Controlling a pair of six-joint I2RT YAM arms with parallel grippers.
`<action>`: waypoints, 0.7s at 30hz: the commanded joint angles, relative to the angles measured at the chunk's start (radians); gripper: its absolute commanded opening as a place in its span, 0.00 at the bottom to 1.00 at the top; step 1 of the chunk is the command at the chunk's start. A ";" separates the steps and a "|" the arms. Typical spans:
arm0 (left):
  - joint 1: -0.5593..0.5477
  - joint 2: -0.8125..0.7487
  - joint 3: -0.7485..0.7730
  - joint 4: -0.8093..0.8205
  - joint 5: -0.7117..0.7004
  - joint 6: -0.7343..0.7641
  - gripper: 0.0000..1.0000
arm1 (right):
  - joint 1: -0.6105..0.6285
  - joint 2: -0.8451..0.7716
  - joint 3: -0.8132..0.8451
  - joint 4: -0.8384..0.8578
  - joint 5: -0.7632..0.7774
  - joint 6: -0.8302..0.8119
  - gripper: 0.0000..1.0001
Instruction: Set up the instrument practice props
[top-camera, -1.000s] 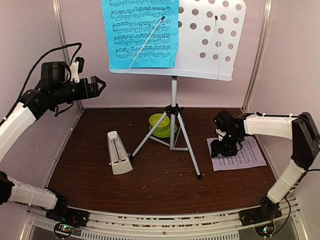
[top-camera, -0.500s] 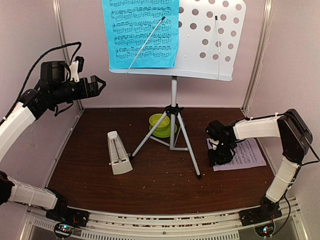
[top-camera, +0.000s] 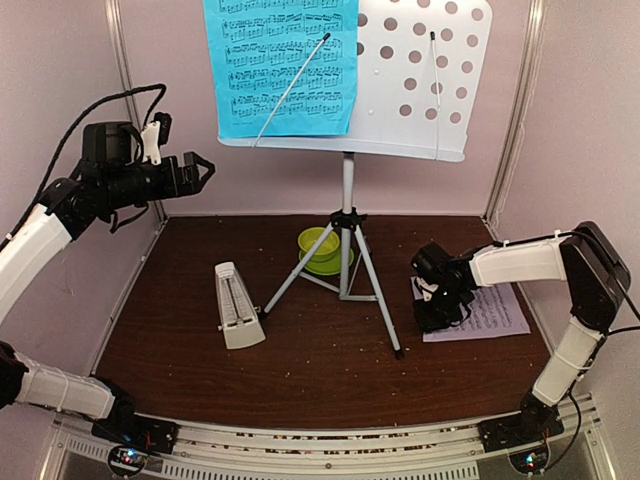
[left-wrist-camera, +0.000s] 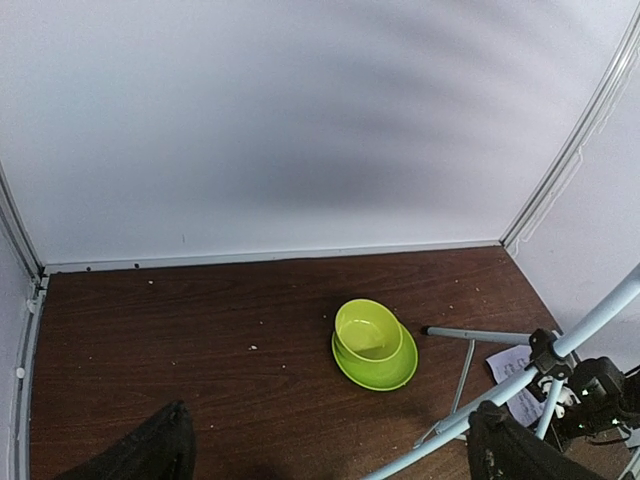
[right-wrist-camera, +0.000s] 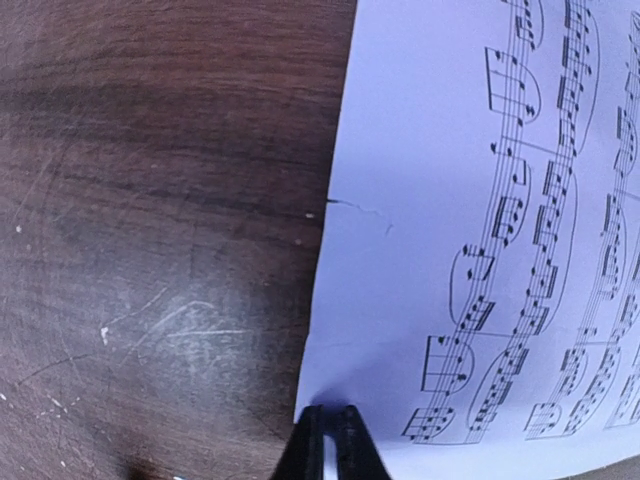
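Right gripper (top-camera: 436, 320) is pinching the flimsy, tear-prone pale pink music sheet (top-camera: 497, 312) by its edge, lower right; left gripper (top-camera: 203, 168) is hanging spread.

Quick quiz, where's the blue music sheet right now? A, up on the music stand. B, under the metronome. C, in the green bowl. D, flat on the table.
A: the blue music sheet sits on the music stand; only the pale sheet lies on the table.
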 joint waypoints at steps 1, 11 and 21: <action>-0.018 -0.010 0.018 0.027 -0.004 0.021 0.97 | 0.007 0.051 -0.078 -0.047 -0.032 0.001 0.01; -0.054 -0.010 0.019 0.027 -0.015 0.039 0.97 | 0.007 -0.103 -0.077 -0.076 -0.053 -0.006 0.00; -0.108 -0.045 -0.027 0.056 -0.004 0.086 0.97 | 0.005 -0.343 -0.054 -0.167 -0.055 -0.040 0.00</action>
